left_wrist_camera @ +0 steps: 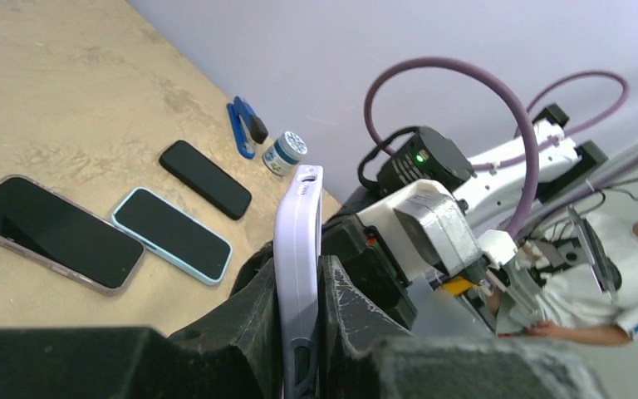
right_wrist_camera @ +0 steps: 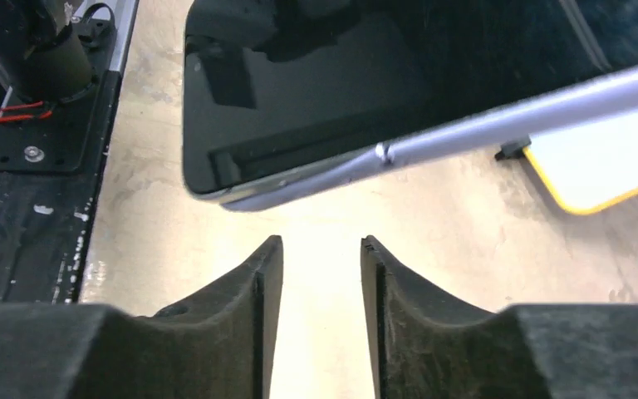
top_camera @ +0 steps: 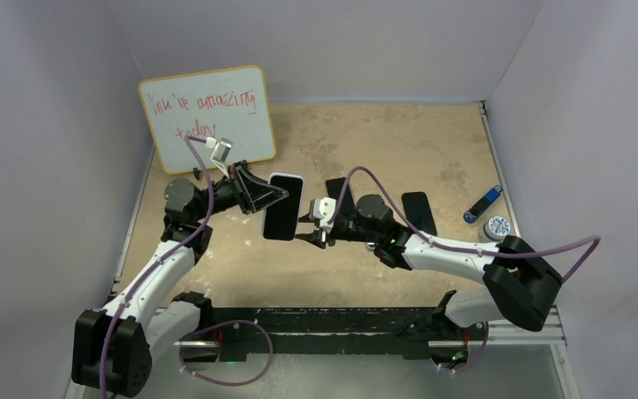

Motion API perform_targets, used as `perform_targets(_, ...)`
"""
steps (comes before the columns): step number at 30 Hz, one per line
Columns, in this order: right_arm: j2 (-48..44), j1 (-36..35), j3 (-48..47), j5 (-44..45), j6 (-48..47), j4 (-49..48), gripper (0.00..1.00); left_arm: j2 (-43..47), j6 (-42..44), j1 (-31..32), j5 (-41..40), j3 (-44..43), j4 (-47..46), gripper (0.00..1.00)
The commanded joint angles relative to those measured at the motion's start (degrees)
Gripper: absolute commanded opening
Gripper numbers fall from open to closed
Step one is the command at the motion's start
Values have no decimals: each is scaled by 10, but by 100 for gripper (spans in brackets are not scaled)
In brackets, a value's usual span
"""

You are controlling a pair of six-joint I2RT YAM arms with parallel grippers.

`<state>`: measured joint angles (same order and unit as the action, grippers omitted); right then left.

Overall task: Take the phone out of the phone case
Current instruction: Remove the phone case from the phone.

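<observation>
The phone is being kept inside the phone case and is not yet taken out. Both are being held up in the air over the middle of the surface, between the two arms. The case is being squeezed on its front and back by the left pincer, whose black fingers are being pressed tight against it.

The case is being shown as pale purple and smooth, with round corners and small holes along its thin edge. The phone's glass is being shown as dark, flat and shiny.

The right pincer is being held just beside one corner of the phone. Its fingers are being kept apart with nothing between them, and the phone is not being touched by them.

Three more phones are being left lying flat on the surface beyond the right arm: a clear-cased phone, a blue-cased phone and a black phone. Farther off, a small blue thing and a little round jar are being kept just beside each other near the right wall. A whiteboard with a yellow rim and red writing is being leaned up at the far left, behind the left arm.

The tan, blotchy surface is being closed in by pale walls on the left, far and right sides. Bare room is being left under the held phone and toward the far wall.
</observation>
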<state>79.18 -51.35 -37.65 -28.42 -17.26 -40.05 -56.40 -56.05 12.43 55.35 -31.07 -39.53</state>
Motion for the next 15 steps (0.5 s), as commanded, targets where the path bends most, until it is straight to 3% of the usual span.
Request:
perform_targets(1, -48, 1, 31, 34, 72, -61, 47, 24, -39, 1, -83, 26, -52, 0)
perform_targets(4, -58, 1, 54, 35, 114, -97, 50, 35, -76, 1, -128, 62, -104, 0)
perform_targets(11, -28, 1, 104, 90, 270, -318, 55, 31, -168, 1, -222, 134, -237, 0)
perform_targets(15, -14, 1, 113, 91, 305, -366, 56, 35, -194, 1, -262, 157, -266, 0)
